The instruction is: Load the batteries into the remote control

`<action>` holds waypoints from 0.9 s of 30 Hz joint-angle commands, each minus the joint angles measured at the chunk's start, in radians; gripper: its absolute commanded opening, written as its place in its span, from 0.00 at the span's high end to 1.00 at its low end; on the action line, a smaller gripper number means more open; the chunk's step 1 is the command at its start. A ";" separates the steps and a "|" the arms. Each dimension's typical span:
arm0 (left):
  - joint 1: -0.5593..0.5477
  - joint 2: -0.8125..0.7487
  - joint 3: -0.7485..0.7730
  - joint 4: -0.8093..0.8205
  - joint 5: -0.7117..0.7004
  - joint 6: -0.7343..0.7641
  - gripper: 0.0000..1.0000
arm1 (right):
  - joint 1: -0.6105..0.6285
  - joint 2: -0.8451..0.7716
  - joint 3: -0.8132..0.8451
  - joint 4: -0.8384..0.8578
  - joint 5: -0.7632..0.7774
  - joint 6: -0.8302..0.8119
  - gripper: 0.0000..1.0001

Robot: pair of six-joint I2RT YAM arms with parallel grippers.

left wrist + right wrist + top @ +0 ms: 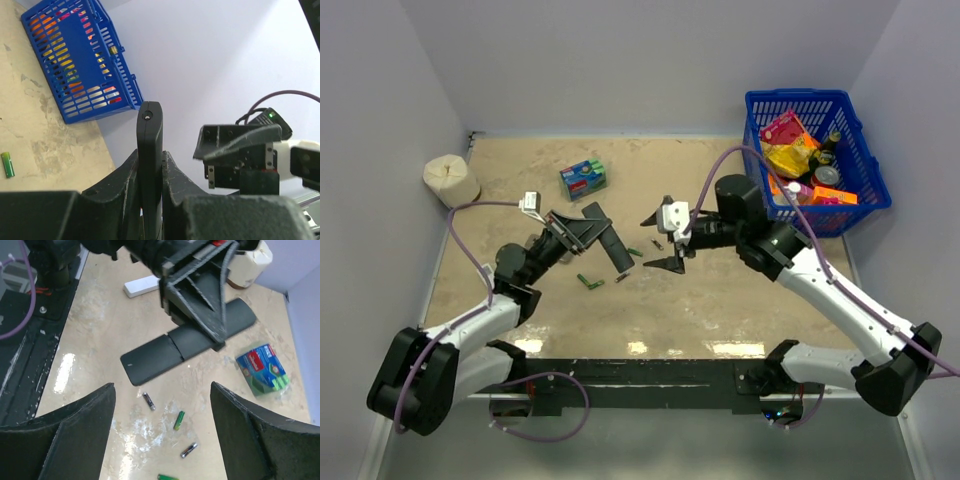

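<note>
Left gripper [570, 232] pinches the remote control [610, 242]. Right gripper [665, 240] hangs spread just beside the remote, over 4 batteries [178, 420]. Packet [584, 178] lies behind the remote, basket [860, 150] well apart.

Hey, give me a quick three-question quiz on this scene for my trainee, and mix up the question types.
1. True or false: the left gripper is shut on the slim black bar-shaped plastic remote control.
2. Where do the visible small cylindrical batteries lie? A in the remote, B loose on the beige table, C in a gripper.
3. Fill in: the jaws of the right gripper stand ____.
Key: 1 true; 2 B; 3 open.
</note>
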 commanded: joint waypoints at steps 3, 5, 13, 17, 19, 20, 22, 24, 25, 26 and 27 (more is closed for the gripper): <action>0.005 -0.073 0.080 -0.182 0.004 0.064 1.00 | 0.137 0.047 0.076 -0.067 0.137 -0.207 0.26; 0.005 -0.078 0.094 -0.204 0.004 0.067 1.00 | 0.166 0.062 0.095 -0.081 0.165 -0.216 0.29; 0.005 -0.082 0.105 -0.234 0.015 0.066 1.00 | 0.197 0.087 0.089 -0.049 0.157 -0.208 0.38; 0.005 -0.075 0.108 -0.244 0.023 0.053 1.00 | 0.208 0.099 0.092 -0.072 0.170 -0.227 0.38; 0.005 -0.073 0.113 -0.247 0.027 0.052 1.00 | 0.211 0.101 0.086 -0.074 0.173 -0.233 0.38; 0.005 -0.073 0.114 -0.250 0.027 0.052 1.00 | 0.212 0.104 0.086 -0.075 0.173 -0.234 0.38; 0.005 -0.071 0.117 -0.250 0.030 0.050 1.00 | 0.214 0.111 0.084 -0.084 0.176 -0.242 0.38; 0.005 -0.071 0.120 -0.250 0.029 0.050 1.00 | 0.215 0.118 0.086 -0.085 0.177 -0.242 0.38; 0.005 -0.071 0.122 -0.251 0.032 0.050 1.00 | 0.215 0.119 0.084 -0.085 0.177 -0.237 0.38; 0.005 -0.068 0.122 -0.250 0.030 0.049 1.00 | 0.215 0.125 0.086 -0.085 0.177 -0.237 0.38; 0.005 -0.070 0.123 -0.250 0.032 0.047 1.00 | 0.219 0.127 0.083 -0.085 0.177 -0.239 0.38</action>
